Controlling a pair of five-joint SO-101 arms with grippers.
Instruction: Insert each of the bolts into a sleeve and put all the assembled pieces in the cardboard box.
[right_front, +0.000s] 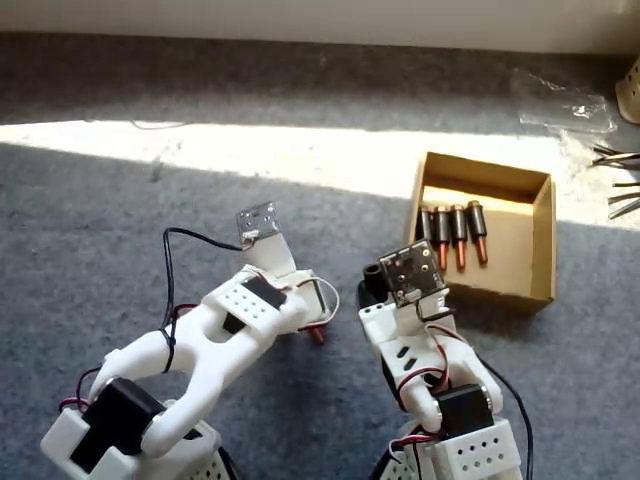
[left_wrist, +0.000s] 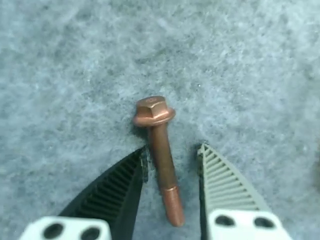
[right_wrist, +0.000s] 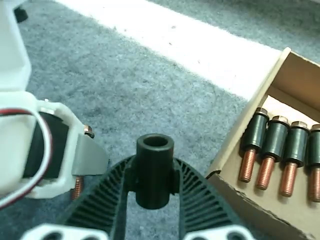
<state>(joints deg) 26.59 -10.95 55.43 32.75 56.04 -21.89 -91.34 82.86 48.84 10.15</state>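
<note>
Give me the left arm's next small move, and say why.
Probably close the left gripper on the bolt: it lies on the carpet between the open fingers, ungripped, while the right gripper holds a sleeve with its bore open.

Left pincer (left_wrist: 173, 149) low, fingers (left_wrist: 220, 175) apart — right pincer (right_wrist: 152, 167) alongside, clamped on a sleeve (right_wrist: 155, 147)
</note>
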